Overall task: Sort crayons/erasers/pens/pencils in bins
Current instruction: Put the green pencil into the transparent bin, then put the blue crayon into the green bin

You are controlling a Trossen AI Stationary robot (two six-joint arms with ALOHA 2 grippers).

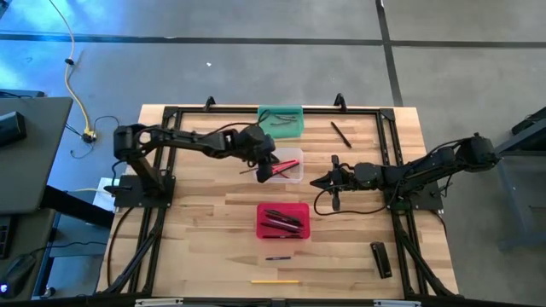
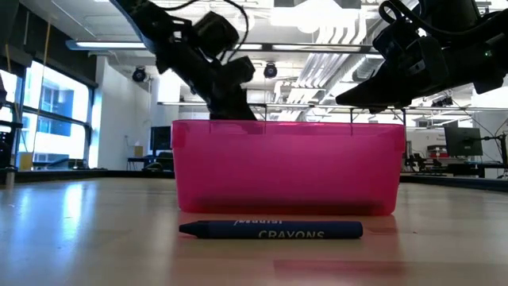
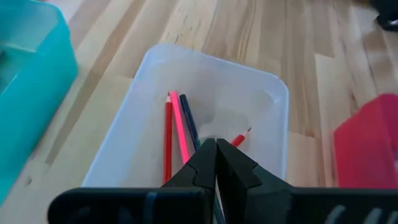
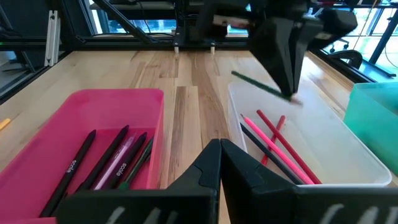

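My left gripper (image 1: 266, 170) hangs over the clear bin (image 1: 290, 164), shut on a thin green pencil (image 4: 261, 84). Red, pink and dark sticks (image 3: 177, 127) lie flat on the clear bin's floor. My right gripper (image 1: 318, 182) is shut and empty, just right of the clear bin and above the table. The red bin (image 1: 283, 220) holds several dark pens (image 4: 93, 155). The teal bin (image 1: 280, 121) stands at the far edge. A black pen (image 1: 341, 134), a blue crayon (image 2: 270, 230) and a yellow pencil (image 1: 275, 280) lie on the table. My left gripper pinches the green pencil near one end (image 4: 283, 93) between its two fingertips. The fingers come from above, pointing down, and lie across the pencil. The pencil is lifted clear over the clear bin, nearly level, with its long free part sticking out toward the table's left.
A black block (image 1: 381, 259) lies near the front right. The arms' black frame rails (image 1: 388, 145) run along the table's far, left and right sides. Bare wood shows between the red bin and the front edge.
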